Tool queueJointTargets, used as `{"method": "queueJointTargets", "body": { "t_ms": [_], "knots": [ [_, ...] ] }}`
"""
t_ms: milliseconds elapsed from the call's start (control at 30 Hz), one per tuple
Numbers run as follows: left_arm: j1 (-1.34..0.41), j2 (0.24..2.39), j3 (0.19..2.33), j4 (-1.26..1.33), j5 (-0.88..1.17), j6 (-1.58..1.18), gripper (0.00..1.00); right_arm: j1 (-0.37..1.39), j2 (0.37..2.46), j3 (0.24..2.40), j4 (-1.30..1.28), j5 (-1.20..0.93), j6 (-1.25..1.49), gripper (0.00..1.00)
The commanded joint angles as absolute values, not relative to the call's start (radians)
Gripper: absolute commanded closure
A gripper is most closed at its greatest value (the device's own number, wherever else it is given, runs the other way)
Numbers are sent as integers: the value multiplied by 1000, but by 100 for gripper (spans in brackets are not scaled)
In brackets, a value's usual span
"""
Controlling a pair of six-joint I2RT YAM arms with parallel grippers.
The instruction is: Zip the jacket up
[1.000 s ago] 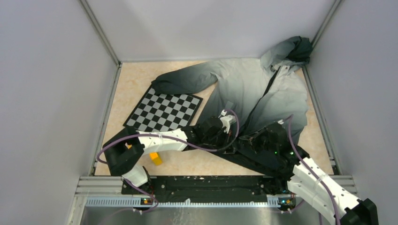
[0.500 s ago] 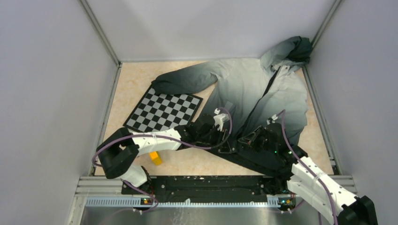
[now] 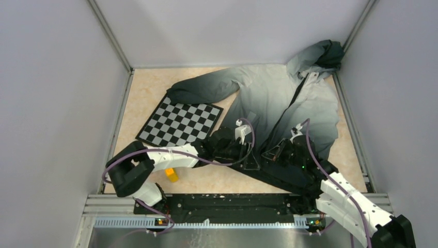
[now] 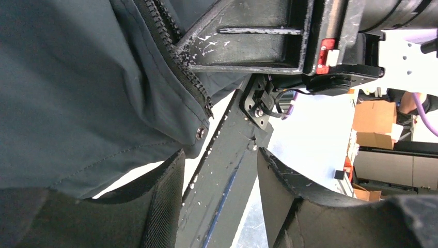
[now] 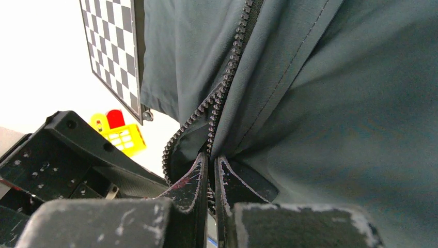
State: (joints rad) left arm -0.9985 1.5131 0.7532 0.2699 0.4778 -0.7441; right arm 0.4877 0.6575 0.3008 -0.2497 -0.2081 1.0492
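The jacket [image 3: 274,93] lies spread at the back right, pale grey at the hood and black at the hem near the arms. Its dark zipper [image 3: 290,108] runs down the front and is unjoined at the bottom. My right gripper [image 3: 274,153] sits at the hem, shut on the zipper's toothed edge [image 5: 227,77], which passes between its fingertips [image 5: 199,170]. My left gripper [image 3: 249,157] is just left of it, open, with nothing between its fingers [image 4: 165,206]. The other zipper edge [image 4: 175,51] with a snap hangs just beyond its left finger.
A black-and-white checkerboard [image 3: 181,123] lies left of the jacket, partly under its sleeve. A yellow toy block [image 3: 171,174] sits by the left arm near the front edge. Grey walls close in the left, back and right sides.
My left gripper has opened and let go of the jacket's hem, drawing slightly back to the left. The right gripper stays shut and has shifted a little left and back.
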Motion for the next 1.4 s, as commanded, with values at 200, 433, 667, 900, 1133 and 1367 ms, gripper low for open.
{"method": "queueJointTargets", "body": {
  "t_ms": [200,433,667,900,1133,1367],
  "knots": [
    [-1000,1592,784,331,468,-738,40,480,667,357,-193,-216,1027,100],
    [-999,1650,808,371,487,-750,46,481,663,350,-187,-207,1033,100],
    [-997,1675,816,365,478,-738,63,480,675,352,-185,-195,1028,100],
    [-949,1683,814,344,546,-687,100,481,697,376,-178,-181,965,100],
    [-867,1694,842,226,768,-550,100,480,800,545,-318,-183,640,58],
    [-840,1735,835,249,927,-542,100,482,903,818,-529,-196,293,14]
  ]
}}
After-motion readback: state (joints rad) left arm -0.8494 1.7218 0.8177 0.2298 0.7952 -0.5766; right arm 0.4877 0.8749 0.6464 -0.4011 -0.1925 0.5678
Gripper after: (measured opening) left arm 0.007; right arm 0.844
